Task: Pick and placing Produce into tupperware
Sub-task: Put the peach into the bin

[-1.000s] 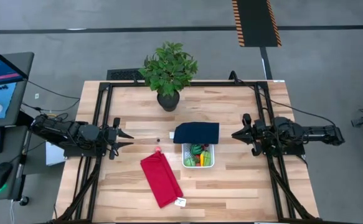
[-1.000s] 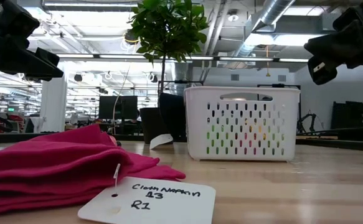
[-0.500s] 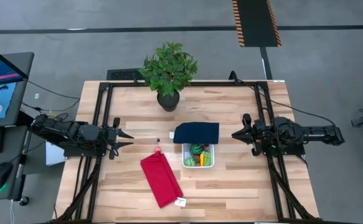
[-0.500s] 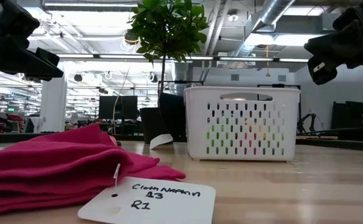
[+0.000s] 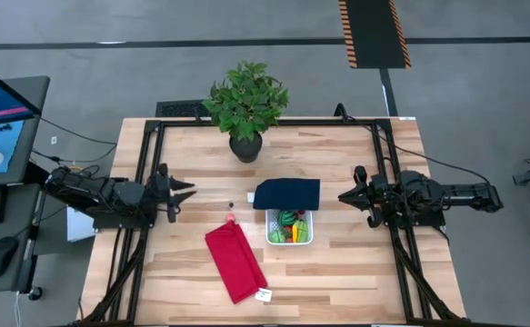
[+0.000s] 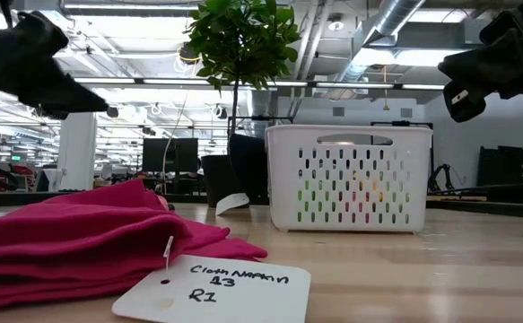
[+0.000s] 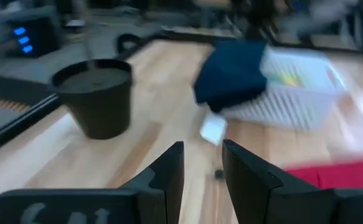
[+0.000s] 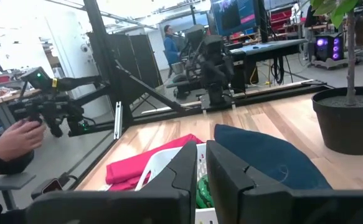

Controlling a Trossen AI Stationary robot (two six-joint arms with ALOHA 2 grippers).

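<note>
The white perforated tupperware (image 5: 289, 238) stands right of the table's middle, with green and orange produce (image 5: 288, 221) inside it. A navy cloth (image 5: 287, 193) lies just beyond it and overlaps its far rim (image 7: 274, 59). A small red strawberry (image 5: 231, 219) and a tiny dark berry (image 5: 231, 204) lie on the wood to the left of the navy cloth. My left gripper (image 5: 189, 191) hovers at the table's left side, narrowly open and empty. My right gripper (image 5: 342, 196) hovers right of the navy cloth, slightly open and empty.
A red folded cloth (image 5: 235, 262) with a white tag (image 6: 216, 287) lies near the table's front edge, left of the tupperware. A potted plant (image 5: 246, 109) stands at the far edge. A person's hand (image 8: 19, 140) shows beyond the table's front edge.
My left gripper has shifted a little toward the table's far edge and swung its fingers toward the potted plant. Its wrist picture is smeared by the motion. The right arm and all objects have stayed put.
</note>
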